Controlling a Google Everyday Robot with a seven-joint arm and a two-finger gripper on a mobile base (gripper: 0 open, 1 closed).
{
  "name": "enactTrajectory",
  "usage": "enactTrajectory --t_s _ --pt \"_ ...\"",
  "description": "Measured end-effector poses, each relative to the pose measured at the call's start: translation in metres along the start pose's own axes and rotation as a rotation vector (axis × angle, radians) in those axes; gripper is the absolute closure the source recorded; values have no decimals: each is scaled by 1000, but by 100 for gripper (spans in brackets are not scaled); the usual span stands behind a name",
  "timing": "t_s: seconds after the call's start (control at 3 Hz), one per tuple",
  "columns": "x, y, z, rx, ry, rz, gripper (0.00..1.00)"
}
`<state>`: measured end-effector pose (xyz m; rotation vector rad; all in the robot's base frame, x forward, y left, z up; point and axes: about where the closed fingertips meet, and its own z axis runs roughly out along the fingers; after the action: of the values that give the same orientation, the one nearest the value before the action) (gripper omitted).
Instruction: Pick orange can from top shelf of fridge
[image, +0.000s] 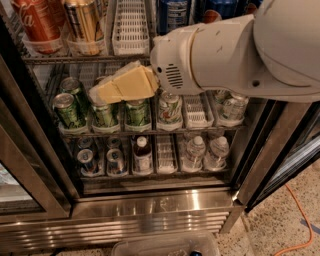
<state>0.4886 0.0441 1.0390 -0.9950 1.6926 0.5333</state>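
Note:
The orange can (84, 22), golden with dark vertical stripes, stands on the top shelf (75, 58) of the fridge (150, 207), second lane from the left. A red-orange can with white script (37, 25) stands to its left. My gripper (102, 92), with pale yellow fingers, is in front of the rack of green cans, below and a little right of the orange can. It holds nothing that I can see. My white arm (235, 52) covers much of the right side of the upper racks.
An empty white lane tray (131, 27) is right of the orange can, then blue cans (172, 15). Green cans (67, 107) stand in the left lanes of the middle rack. Bottles (142, 155) and cans sit on the lowest rack. An orange cable (300, 225) lies on the floor at right. A clear tub (165, 245) is at the bottom.

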Motion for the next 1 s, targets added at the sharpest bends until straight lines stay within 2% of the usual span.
enactTrajectory --t_s 0.33,1.0 --pt "0 0 0 0 0 0 0" --pt "-21 27 51 -37 -138 6 0"
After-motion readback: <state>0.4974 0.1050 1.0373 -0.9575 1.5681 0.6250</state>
